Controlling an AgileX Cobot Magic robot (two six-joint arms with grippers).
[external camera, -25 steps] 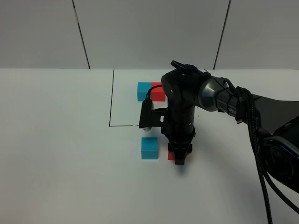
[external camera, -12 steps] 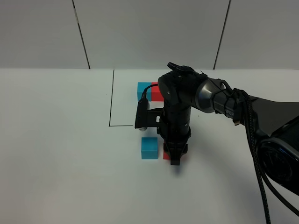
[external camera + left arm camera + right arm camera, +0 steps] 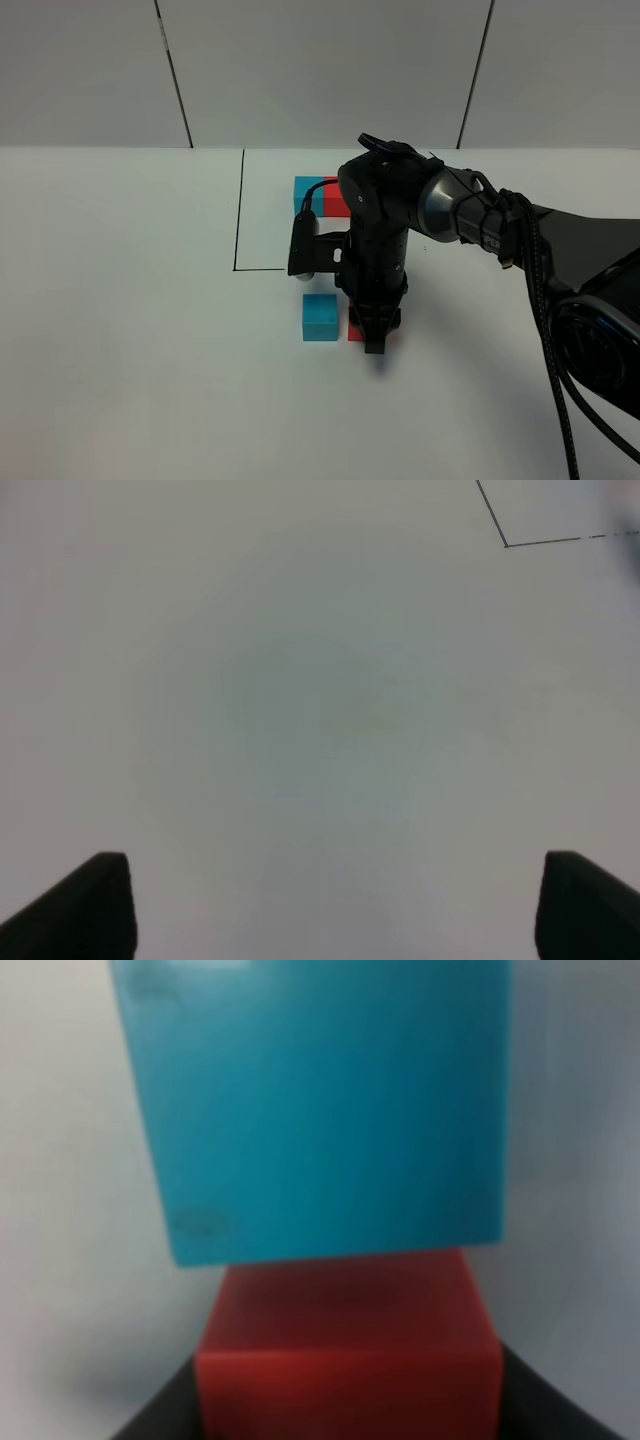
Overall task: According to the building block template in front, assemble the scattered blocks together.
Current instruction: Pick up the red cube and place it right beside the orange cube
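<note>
Misalignment is your main risk here. Your right gripper (image 3: 374,338) stands upright over the table (image 3: 120,300), jaws closed on the red block (image 3: 345,1365). In the overhead view that block shows only as a red sliver beside the fingers. The cyan block (image 3: 320,317) sits just beside it on the left, with what looks like a thin gap between them. From the wrist view I cannot tell whether the faces meet. The template (image 3: 322,196), cyan left and red right, lies farther back inside the black line (image 3: 239,210), well apart from the pair you are joining.

In the wrist view the cyan block looks slightly turned against the red one and offset to one side. If you push in like that, a corner may land first. The cyan block would then likely spin or slide away rather than seat, since nothing holds it. Pressing down or dragging the red block along the table could also twist it in the jaws. When you let go, fingers opening this close to the cyan block might nudge it and reopen the gap.

Your left gripper (image 3: 335,905) hangs wide open over bare table, holding nothing, with no block in its view. It gives you no bracing against that slide.
</note>
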